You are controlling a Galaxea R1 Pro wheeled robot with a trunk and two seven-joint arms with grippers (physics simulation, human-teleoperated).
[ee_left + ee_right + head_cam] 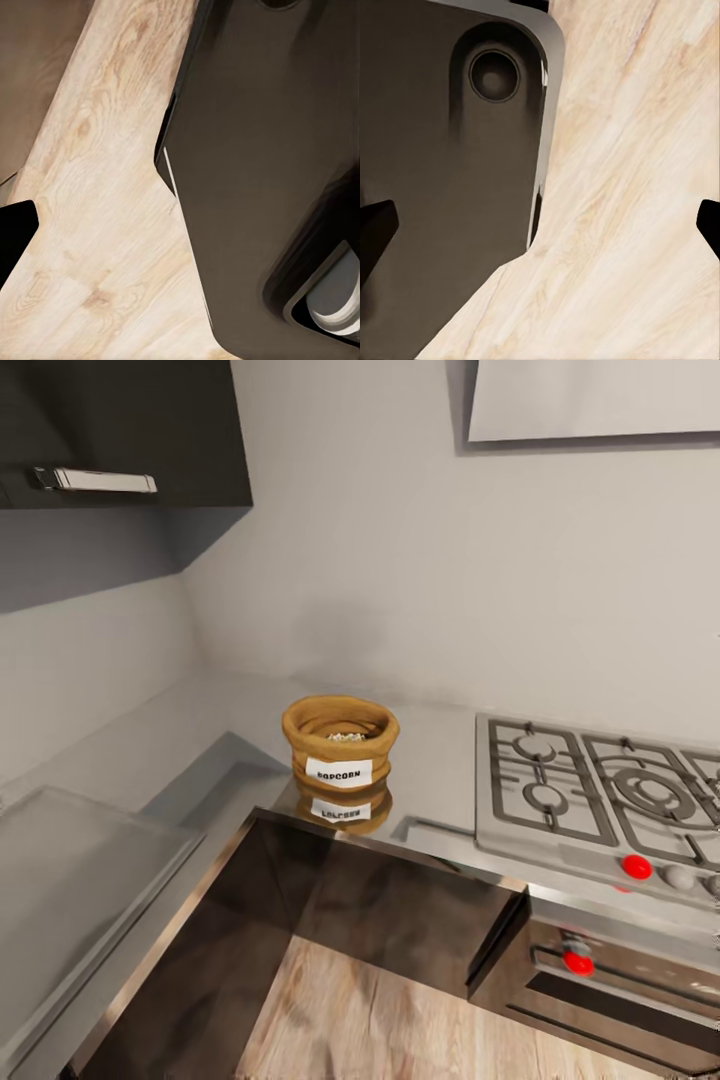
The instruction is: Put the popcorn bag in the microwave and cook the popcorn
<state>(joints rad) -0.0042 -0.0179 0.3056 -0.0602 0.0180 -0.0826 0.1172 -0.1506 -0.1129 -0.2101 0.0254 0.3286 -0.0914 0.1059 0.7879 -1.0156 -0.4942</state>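
Note:
The popcorn bag, squat and brown with a white POPCORN label, stands upright on the grey countertop near its inner corner, left of the hob. Whitish popcorn kernels show inside its rolled rim. The microwave is out of view. My right gripper hangs open over the wood floor, with a black fingertip at each side of the right wrist view and nothing between them. My left gripper also looks open and empty: one black fingertip sits at the frame's edge, the other blends into the robot's dark body.
A gas hob with red knobs is inset right of the bag, above a built-in oven. A dark wall cabinet hangs at upper left. The counter runs on along the left wall. Light wood floor lies below.

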